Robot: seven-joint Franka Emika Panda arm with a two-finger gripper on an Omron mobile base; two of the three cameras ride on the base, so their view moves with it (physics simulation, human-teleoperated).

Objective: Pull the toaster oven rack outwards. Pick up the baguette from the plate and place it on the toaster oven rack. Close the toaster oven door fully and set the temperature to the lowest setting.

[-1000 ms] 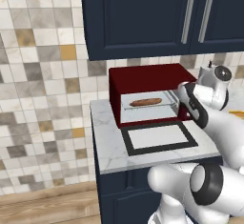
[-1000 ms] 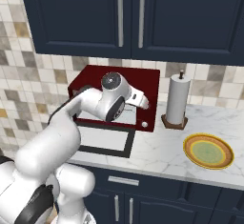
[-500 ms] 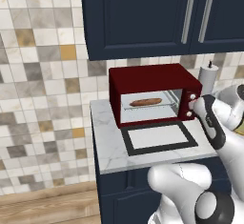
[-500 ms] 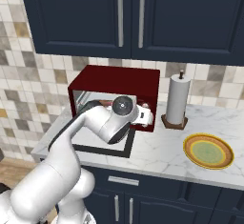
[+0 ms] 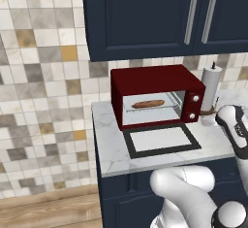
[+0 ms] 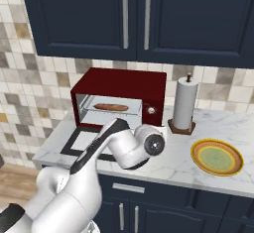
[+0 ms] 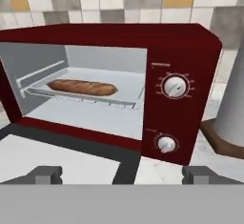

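Observation:
The dark red toaster oven (image 5: pixel 155 84) (image 6: pixel 121 86) (image 7: pixel 181 51) stands on the counter. Its black-framed door (image 5: pixel 160 140) (image 6: pixel 82 140) (image 7: pixel 71 144) lies folded down flat in front. Inside the cavity, the golden-brown baguette (image 5: pixel 147 104) (image 6: pixel 111 107) (image 7: pixel 81 86) rests on the pale grey rack (image 7: pixel 128 96). Two white knobs (image 7: pixel 174 86) (image 7: pixel 166 144) sit on the red side panel. The yellow plate (image 6: pixel 217 156) holds nothing. My gripper (image 7: pixel 121 175) hangs in front of the oven above the door's right end, open, with nothing between the fingertips (image 7: pixel 45 173).
A paper towel roll on a wooden base (image 5: pixel 210 89) (image 6: pixel 182 105) (image 7: pixel 228 137) stands just right of the oven. Dark blue cabinets (image 6: pixel 134 16) hang above. The marble counter (image 5: pixel 111 149) ends at a tiled wall on the left.
My arm has drawn back from the oven's front and dropped lower to the right. The gripper stays open. The baguette and the door have not moved.

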